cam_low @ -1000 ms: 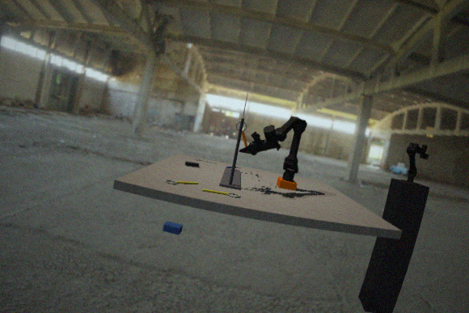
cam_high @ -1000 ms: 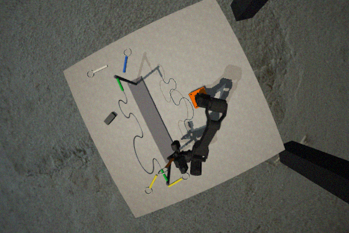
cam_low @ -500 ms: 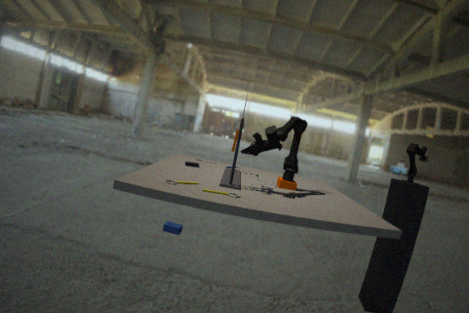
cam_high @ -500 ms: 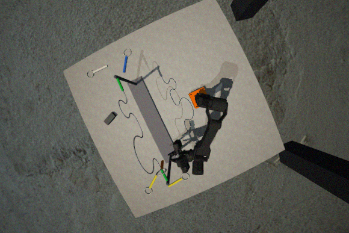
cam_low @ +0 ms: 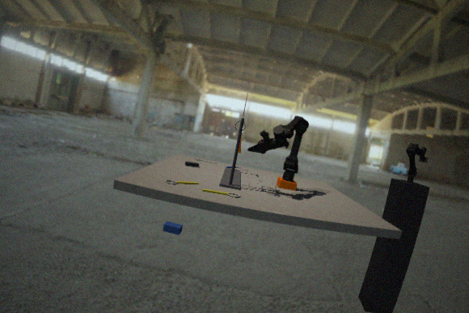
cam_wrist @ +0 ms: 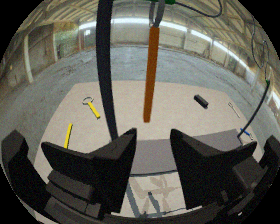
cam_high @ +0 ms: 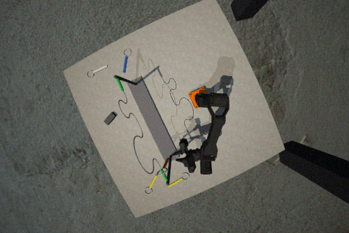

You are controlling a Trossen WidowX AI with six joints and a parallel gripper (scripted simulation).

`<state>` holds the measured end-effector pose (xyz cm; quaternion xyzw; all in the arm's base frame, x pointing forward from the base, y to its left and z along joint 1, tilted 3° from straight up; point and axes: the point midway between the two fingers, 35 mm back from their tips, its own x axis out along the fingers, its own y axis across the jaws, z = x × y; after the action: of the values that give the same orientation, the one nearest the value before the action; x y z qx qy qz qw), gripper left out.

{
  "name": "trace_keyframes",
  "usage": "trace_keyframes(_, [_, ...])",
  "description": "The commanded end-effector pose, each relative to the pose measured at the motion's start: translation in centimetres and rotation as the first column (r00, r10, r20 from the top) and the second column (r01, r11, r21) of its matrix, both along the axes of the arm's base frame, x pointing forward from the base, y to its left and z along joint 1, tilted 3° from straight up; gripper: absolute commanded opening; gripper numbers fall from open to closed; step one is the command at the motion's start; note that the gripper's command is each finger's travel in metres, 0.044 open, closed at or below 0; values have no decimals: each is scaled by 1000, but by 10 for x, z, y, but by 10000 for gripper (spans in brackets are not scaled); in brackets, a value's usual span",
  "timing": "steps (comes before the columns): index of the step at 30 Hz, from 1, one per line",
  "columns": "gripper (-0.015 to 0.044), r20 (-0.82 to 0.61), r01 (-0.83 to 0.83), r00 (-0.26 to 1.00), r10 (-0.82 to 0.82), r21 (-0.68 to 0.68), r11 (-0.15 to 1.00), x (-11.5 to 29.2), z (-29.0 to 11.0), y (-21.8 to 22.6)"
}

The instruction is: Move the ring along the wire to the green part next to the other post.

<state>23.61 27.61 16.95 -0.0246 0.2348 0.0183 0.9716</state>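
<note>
The ring (cam_high: 158,173) (cam_low: 236,125) (cam_wrist: 162,15) hangs around the green part (cam_high: 164,176) of the wire beside the near post (cam_high: 169,170) (cam_low: 235,156) (cam_wrist: 105,70). Its orange handle (cam_high: 166,163) (cam_low: 239,147) (cam_wrist: 150,75) hangs down from it. My gripper (cam_high: 175,156) (cam_low: 249,149) (cam_wrist: 153,132) is partly open and empty. The handle's lower end shows ahead of the gap between the fingertips, with no visible contact. The other green part (cam_high: 120,84) is beside the far post (cam_high: 126,79) (cam_wrist: 253,119).
The thin grey wire (cam_high: 134,148) curves between the green parts above the grey base (cam_high: 153,115). Two yellow-handled rings, a blue-handled ring (cam_high: 125,64), a white-handled ring (cam_high: 100,69) and a dark block (cam_high: 111,118) (cam_low: 192,164) (cam_wrist: 201,101) lie on the table.
</note>
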Motion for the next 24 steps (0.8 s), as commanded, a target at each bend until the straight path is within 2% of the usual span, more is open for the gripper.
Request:
trace_keyframes(1, [160,5,3,1000,-3,8,1000,0,3,1])
trace_keyframes(18, [160,5,3,1000,-3,8,1000,0,3,1])
trace_keyframes(24, [317,-1,-1,1000,1,2,1000,-43,23,-1])
